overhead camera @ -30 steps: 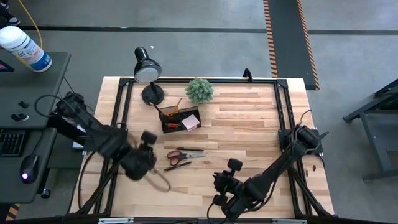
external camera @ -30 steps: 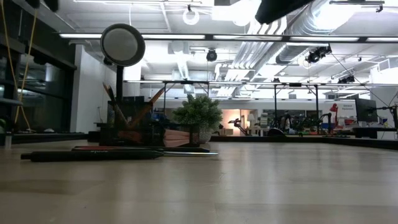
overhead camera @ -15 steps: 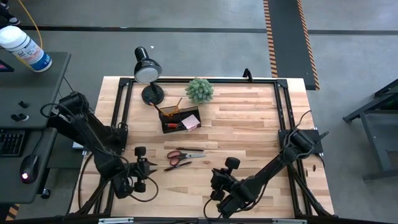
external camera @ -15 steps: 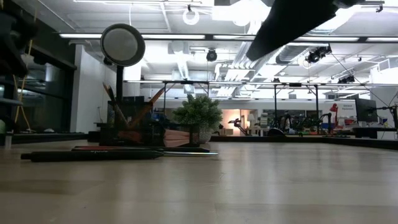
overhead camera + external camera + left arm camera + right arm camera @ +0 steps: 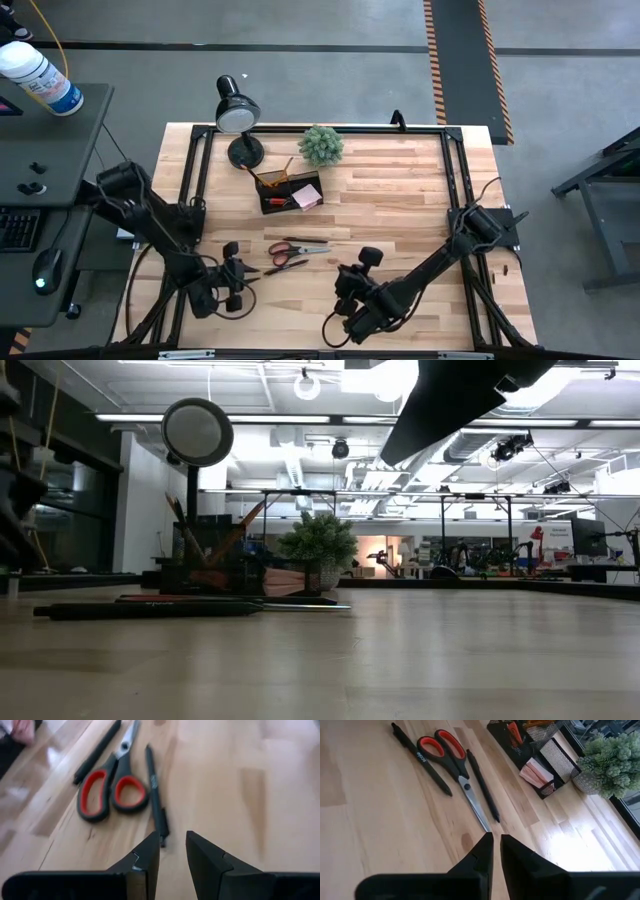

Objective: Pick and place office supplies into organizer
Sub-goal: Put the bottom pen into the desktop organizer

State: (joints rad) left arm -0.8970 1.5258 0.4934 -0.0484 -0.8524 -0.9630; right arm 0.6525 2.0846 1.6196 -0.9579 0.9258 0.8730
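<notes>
Red-and-black-handled scissors (image 5: 297, 248) lie flat on the table, with one black pen (image 5: 306, 240) on their far side and another (image 5: 286, 265) on their near side. In the left wrist view the scissors (image 5: 112, 790) and the nearer pen (image 5: 156, 795) lie just ahead. That pen's end shows before the narrow gap of my left gripper (image 5: 173, 840), which is open a little. My left gripper (image 5: 248, 272) is left of the items. My right gripper (image 5: 496, 840) is shut; it hovers near-right (image 5: 340, 283) of the scissors (image 5: 451, 762). The black organizer (image 5: 290, 192) stands farther back and holds a pink notepad (image 5: 307, 196) and pencils (image 5: 272, 178).
A black desk lamp (image 5: 238, 115) and a green potted plant (image 5: 321, 145) stand at the far edge behind the organizer. Bare wood lies to the right of the items (image 5: 400, 200). In the low view the right arm (image 5: 450, 400) shows at the top.
My left gripper has swung toward the table's near edge and come down left of the pens and scissors. My right arm has shifted a little toward the left, toward the scissors, and has dropped lower into the low view. The supplies have not moved.
</notes>
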